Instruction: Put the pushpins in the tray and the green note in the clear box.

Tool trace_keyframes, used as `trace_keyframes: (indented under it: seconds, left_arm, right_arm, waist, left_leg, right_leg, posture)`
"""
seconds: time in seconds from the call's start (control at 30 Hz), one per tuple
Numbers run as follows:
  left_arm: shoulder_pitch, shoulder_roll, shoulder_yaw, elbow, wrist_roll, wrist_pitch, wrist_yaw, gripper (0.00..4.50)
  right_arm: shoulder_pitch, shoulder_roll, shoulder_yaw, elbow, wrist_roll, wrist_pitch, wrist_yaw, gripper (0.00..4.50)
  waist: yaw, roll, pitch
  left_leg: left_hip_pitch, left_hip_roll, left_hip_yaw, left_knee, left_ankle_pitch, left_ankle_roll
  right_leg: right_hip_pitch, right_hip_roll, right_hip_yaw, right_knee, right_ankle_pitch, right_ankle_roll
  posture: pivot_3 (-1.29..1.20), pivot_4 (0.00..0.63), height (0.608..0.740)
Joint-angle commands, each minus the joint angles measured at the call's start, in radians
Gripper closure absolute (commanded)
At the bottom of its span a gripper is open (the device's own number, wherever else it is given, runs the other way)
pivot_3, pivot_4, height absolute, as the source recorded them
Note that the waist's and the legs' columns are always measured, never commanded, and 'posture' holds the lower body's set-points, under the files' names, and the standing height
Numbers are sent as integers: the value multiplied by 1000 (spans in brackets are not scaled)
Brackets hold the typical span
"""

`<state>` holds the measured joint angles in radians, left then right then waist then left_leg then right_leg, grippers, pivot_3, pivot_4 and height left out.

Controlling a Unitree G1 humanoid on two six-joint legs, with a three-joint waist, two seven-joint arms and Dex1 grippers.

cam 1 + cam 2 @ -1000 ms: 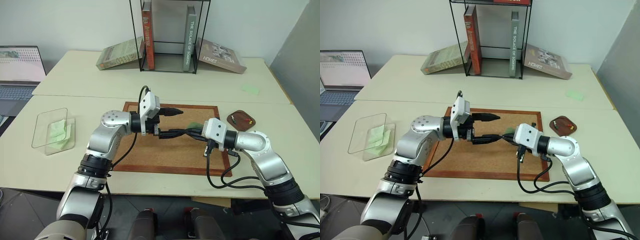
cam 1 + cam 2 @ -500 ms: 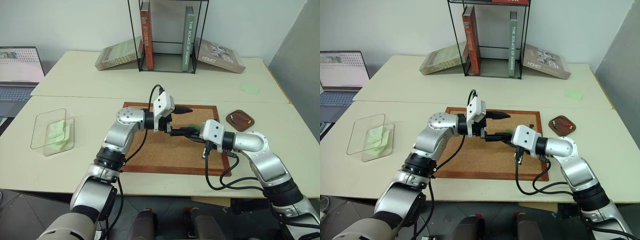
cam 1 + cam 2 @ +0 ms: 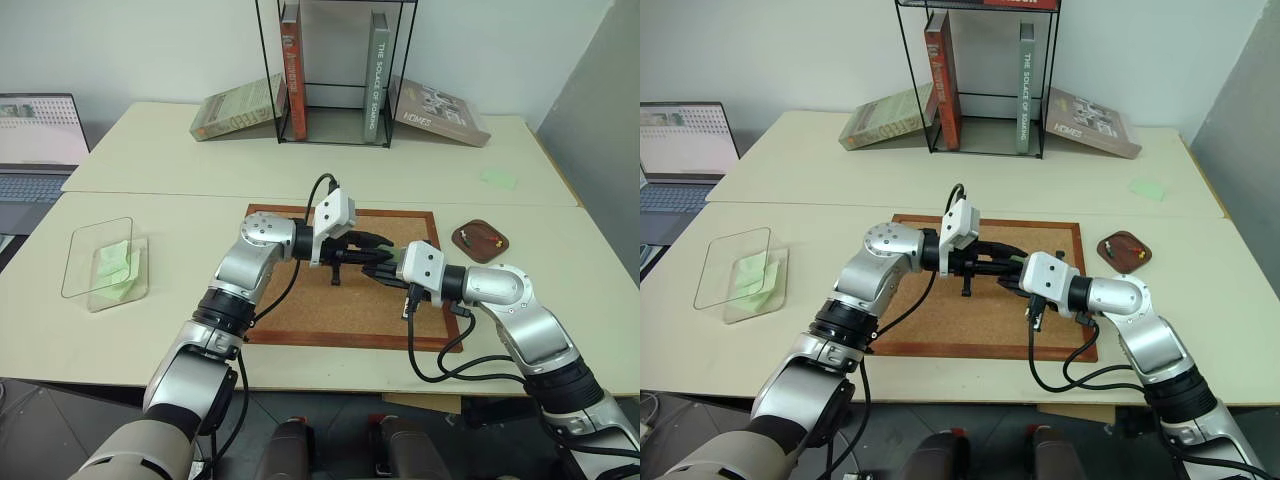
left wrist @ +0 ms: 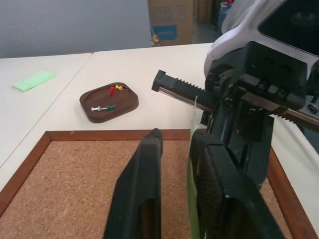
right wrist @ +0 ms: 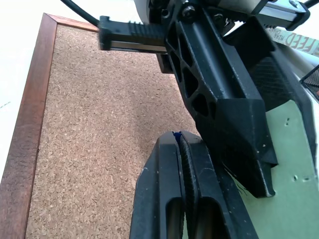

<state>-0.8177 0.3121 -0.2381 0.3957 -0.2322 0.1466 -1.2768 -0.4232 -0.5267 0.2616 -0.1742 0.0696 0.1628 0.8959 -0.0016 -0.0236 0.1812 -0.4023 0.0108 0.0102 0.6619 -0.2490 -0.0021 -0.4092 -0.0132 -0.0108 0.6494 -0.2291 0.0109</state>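
over the cork board (image 3: 300, 300), both grippers meet mid-air above its right half. right gripper (image 5: 180, 141) has its two black fingers pressed flat together, pinching the green note (image 5: 286, 164); a thin sliver of something blue shows at the seam between the tips, can't tell what. left gripper (image 4: 174, 137) comes in from the robot's left, pointing toward the right one. its fingers are nearly together with a narrow gap left, and the note's edge (image 4: 192, 164) runs up against the inner face of the finger nearer the right gripper. whether the far finger (image 4: 142, 174) also touches the paper, can't tell. so the note is held up off the board, between the two grippers, right one definitely clamping it.

tray (image 4: 109, 102) sits on the table (image 3: 150, 160) just off the board's right edge, apart from the frame. pushpins (image 4: 110, 97) lie inside it: red, yellow, green and a white one visible.

clear box (image 3: 105, 265) is well to the robot's left of the board, near the table's left edge, lid propped up at an angle, with pale green notes (image 3: 118, 263) already inside.

another pale green note (image 3: 500, 179) lies on the far right of the table. wire rack (image 3: 335, 70) with upright books at the back, a book leaning on each side. laptop (image 3: 35, 140) at far left.
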Motion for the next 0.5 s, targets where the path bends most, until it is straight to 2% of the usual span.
trace_keyframes:
  seconds: [0.03,0.5]
  left_arm:
    - [3,1,-29,-13,21,2,-16,4415]
    - [18,-17,14,86,49,-47,84,4415]
  right_arm:
    - [-34,8,-16,-41,13,-24,-1,4500]
    - [-6,-2,-59,-102,41,-100,-8,4500]
  waist:
    - [0,0,0]
    - [0,0,0]
  left_leg:
    - [0,0,0,0,0,0]
    - [0,0,0,0,0,0]
  right_leg:
    - [0,0,0,0,0,0]
    - [0,0,0,0,0,0]
  posture:
    - [0,150,740]
    - [0,150,740]
